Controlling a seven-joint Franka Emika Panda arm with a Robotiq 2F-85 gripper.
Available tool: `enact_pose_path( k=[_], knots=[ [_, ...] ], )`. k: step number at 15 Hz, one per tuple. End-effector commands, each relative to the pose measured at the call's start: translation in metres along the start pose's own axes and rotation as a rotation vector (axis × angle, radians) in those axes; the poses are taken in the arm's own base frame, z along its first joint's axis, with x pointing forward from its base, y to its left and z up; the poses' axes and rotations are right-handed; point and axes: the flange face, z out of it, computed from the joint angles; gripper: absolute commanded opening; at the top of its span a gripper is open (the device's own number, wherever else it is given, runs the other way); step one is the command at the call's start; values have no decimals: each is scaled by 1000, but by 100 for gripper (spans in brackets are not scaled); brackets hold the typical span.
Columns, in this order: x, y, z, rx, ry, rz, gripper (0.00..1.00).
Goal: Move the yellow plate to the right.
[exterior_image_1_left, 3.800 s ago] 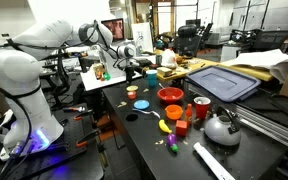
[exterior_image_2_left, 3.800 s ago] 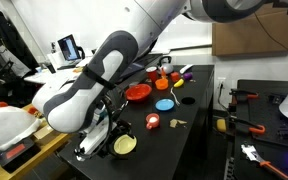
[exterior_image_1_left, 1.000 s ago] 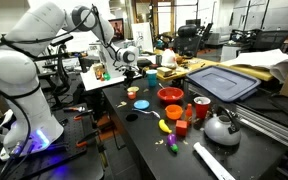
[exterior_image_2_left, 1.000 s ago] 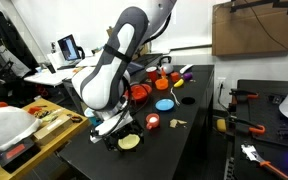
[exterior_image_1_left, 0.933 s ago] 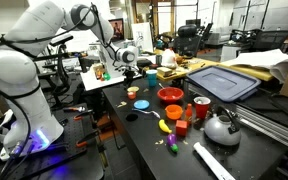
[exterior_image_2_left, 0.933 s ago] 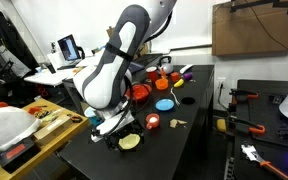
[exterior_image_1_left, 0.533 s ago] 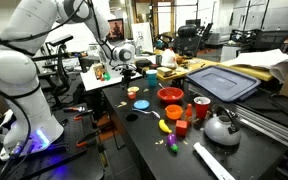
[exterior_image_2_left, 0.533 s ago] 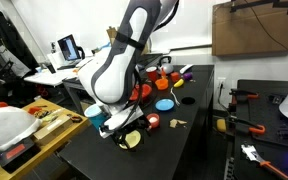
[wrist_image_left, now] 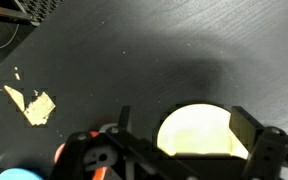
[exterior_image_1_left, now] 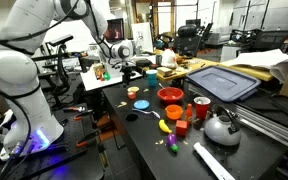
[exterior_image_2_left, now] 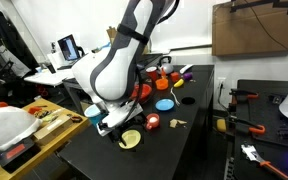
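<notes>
Black tabletop [wrist_image_left: 184, 40], matte, is seen filling the wrist view; a crowded lab bench is seen around it in both exterior views.

- Gripper [wrist_image_left: 184, 116] is held low over the table, fingers [wrist_image_left: 246, 128] spread wide, nothing clamped.
- Yellow plate [wrist_image_left: 196, 132] is seen lying flat between the two fingers. A dark gap shows on the left side only; contact cannot be made out.
- In an exterior view the plate [exterior_image_2_left: 131, 139] is found near the table's edge, with the gripper [exterior_image_2_left: 121, 130] just over its side.
- A pale yellow scrap [wrist_image_left: 34, 105] is noted on the bare surface, well apart from the plate.
- A small red cup [exterior_image_2_left: 152, 121] is seen just beside the plate; a blue dish [exterior_image_2_left: 164, 104] and a red bowl [exterior_image_2_left: 139, 92] lie farther along.
- Farther out in an exterior view, a silver kettle [exterior_image_1_left: 221, 127], a red mug [exterior_image_1_left: 200, 108] and a large blue lid [exterior_image_1_left: 222, 80] are recorded on the same table.
- From that side the plate is seen just below the gripper.
</notes>
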Motion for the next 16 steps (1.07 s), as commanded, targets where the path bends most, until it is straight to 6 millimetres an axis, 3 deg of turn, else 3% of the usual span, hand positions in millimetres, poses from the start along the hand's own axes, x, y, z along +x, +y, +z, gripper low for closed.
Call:
enact_pose_path(
  k=[1, 5, 10, 16],
  knots=[
    [10, 11, 3, 62, 5, 75, 100],
    [26, 26, 18, 149, -12, 148, 100],
    [32, 50, 41, 238, -25, 219, 100],
    [30, 62, 45, 339, -4, 245, 100]
  ],
)
